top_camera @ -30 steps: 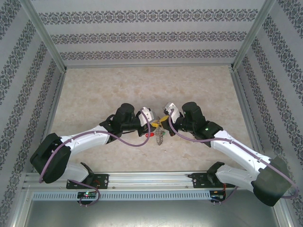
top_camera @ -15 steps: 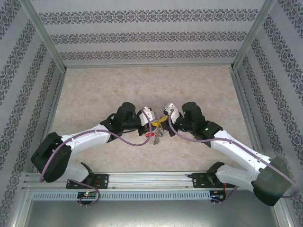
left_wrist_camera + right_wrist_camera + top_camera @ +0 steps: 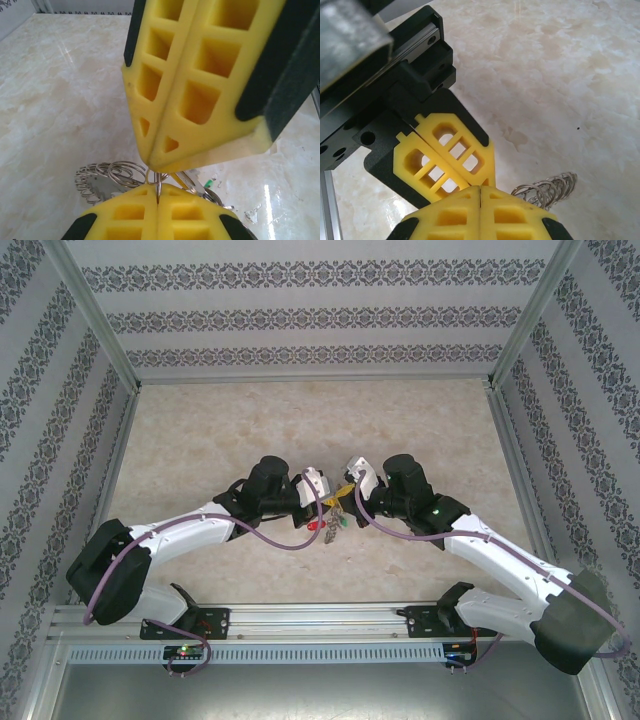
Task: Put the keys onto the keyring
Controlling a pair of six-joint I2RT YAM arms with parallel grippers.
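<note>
My two grippers meet tip to tip over the middle of the table. The left gripper (image 3: pixel 327 499) (image 3: pixel 157 199) is shut on a thin metal rim of the keyring (image 3: pixel 102 181), whose silvery links (image 3: pixel 547 190) fan out beside it. The right gripper (image 3: pixel 346 495) (image 3: pixel 480 191) is shut, and its yellow fingers (image 3: pixel 200 90) press down onto the same spot. A yellow-edged key (image 3: pixel 194 183) slants out from under its tip. A red key (image 3: pixel 313 527) and a green key (image 3: pixel 345 523) dangle below the grippers.
The marble tabletop (image 3: pixel 300 420) lies open beyond the arms. Patterned walls and an aluminium frame (image 3: pixel 95 330) enclose it. The base rail (image 3: pixel 320 618) runs along the near edge.
The left gripper has edged a little to the right, closing against the right gripper. The hanging bunch has shifted slightly with it.
</note>
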